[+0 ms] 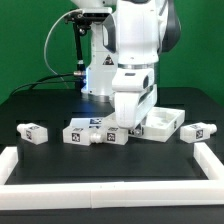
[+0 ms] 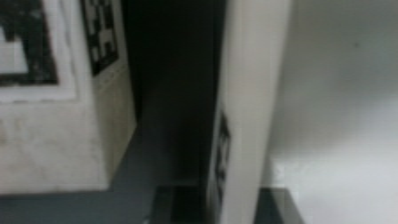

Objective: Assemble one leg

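The large white square panel [image 1: 160, 124] lies right of centre. My gripper [image 1: 127, 124] is down at its near-left edge. In the wrist view the panel's edge [image 2: 246, 110] runs as a white strip between my two dark fingertips [image 2: 189, 207], which press on it from both sides with no gap showing. Four legs lie on the black table: one at the far left [image 1: 33, 131], two in front of the gripper [image 1: 78, 132] [image 1: 115, 136], one at the far right [image 1: 197, 131]. A tagged white part [image 2: 45, 60] fills the side of the blurred wrist view.
A low white rail [image 1: 110, 192] borders the table's front and both sides. The robot's base and cables [image 1: 95, 60] stand behind the panel.
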